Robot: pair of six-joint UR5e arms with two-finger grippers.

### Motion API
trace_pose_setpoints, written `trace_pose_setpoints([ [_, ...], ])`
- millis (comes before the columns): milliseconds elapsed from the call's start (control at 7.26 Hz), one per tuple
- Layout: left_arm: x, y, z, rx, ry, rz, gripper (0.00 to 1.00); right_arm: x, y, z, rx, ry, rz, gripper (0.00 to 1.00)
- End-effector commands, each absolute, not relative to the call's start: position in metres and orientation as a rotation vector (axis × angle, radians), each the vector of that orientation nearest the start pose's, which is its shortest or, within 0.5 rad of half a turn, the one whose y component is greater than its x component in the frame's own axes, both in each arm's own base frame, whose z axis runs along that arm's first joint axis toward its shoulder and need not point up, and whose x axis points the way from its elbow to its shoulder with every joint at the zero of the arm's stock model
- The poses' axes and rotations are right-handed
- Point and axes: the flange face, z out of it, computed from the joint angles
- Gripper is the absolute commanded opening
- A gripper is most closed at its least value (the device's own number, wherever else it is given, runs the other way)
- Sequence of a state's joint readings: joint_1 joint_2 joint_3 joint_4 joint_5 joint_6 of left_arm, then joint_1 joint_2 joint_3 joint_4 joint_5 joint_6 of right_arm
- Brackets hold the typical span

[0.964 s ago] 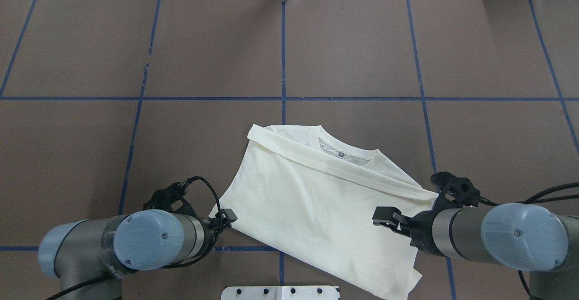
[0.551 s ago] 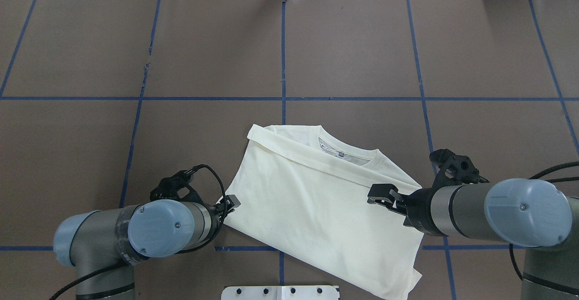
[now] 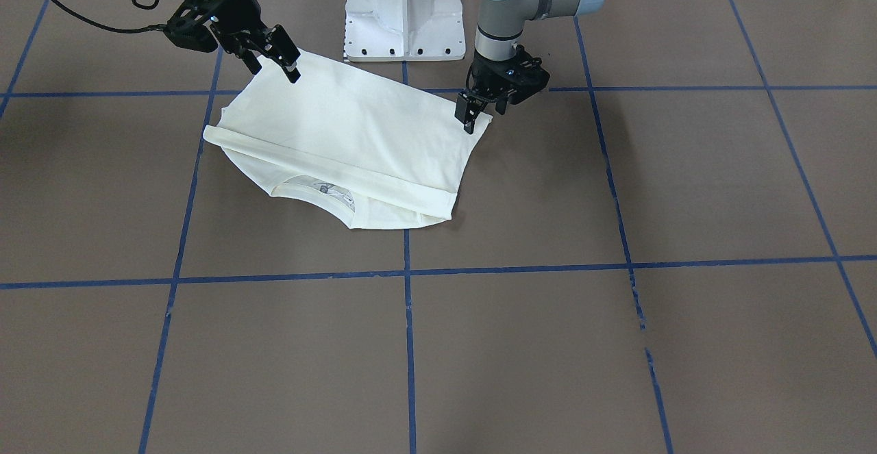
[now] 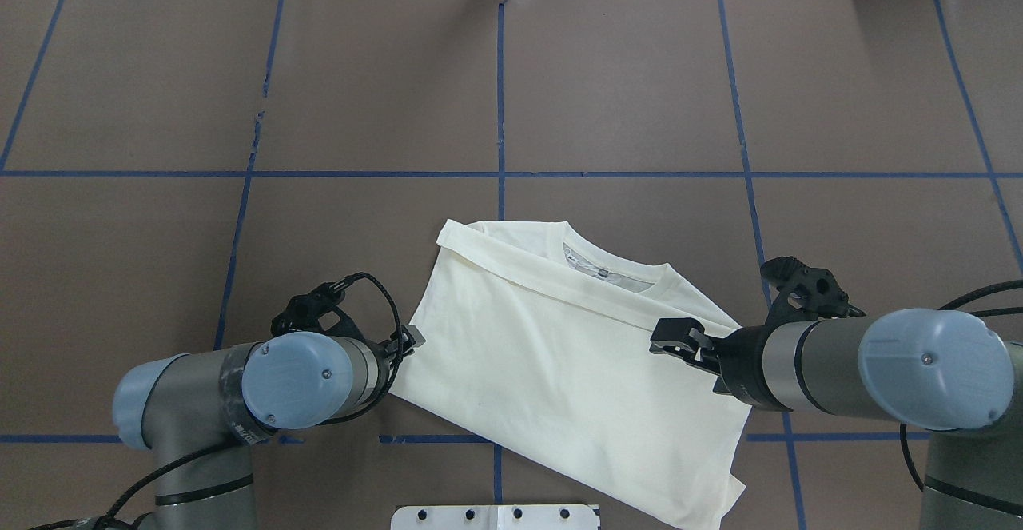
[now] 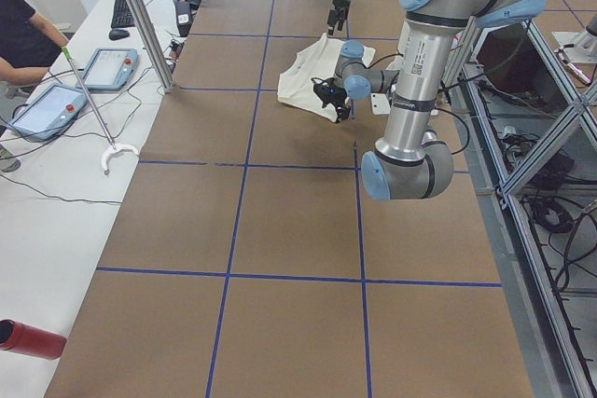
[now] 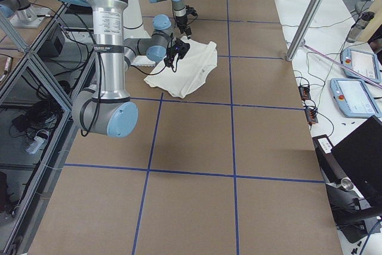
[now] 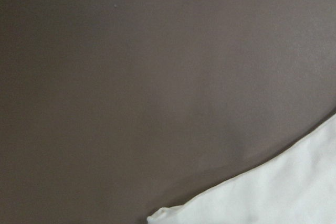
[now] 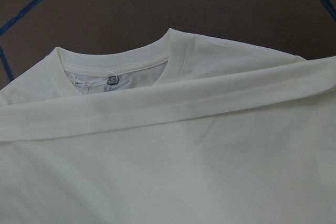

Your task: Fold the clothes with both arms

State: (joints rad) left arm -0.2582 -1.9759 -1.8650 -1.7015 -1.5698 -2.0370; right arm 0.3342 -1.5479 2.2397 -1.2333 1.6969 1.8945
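Your brown table [image 4: 623, 74], gridded with blue tape, carries the shirt [image 4: 543, 362] close in front of the white pedestal [image 3: 403, 9], between the 2 arms. It lies plain side up and askew, narrowed into a rough rectangle. A folded band [image 4: 591, 302] crosses it just below the collar [image 8: 113, 61], which points away from the robot.

The left gripper [image 3: 471, 122] is down at the shirt's corner on its own side, tips touching the cloth edge. It has not yet pinched the fabric and still stands wide open. The right gripper [image 4: 663, 336] hangs above the opposite side with its fingers parted and nothing between them.

I judge that only the left gripper is about to grip the cloth, while the right waits open above it.
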Motion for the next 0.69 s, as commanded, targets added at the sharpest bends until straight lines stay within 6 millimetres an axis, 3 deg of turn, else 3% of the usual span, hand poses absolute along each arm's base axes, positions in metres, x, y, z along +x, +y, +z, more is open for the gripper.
trace_pose_setpoints([
  [0, 0.5569, -0.2856, 0.2935, -0.087, 0.848, -0.681, 0.79, -0.3822, -0.2620, 0.3020, -0.110, -1.044, 0.535, 1.00],
  [413, 0.5564, -0.2864, 0.2912, -0.086, 0.851, -0.679, 0.28, -0.3822, -0.2627, 0.3006, -0.109, -1.047, 0.536, 1.00],
  [551, 0.5572, -0.2857, 0.2944, -0.086, 0.845, -0.678, 0.16, -0.3818, -0.2626, 0.3000, -0.109, -1.049, 0.535, 1.00],
])
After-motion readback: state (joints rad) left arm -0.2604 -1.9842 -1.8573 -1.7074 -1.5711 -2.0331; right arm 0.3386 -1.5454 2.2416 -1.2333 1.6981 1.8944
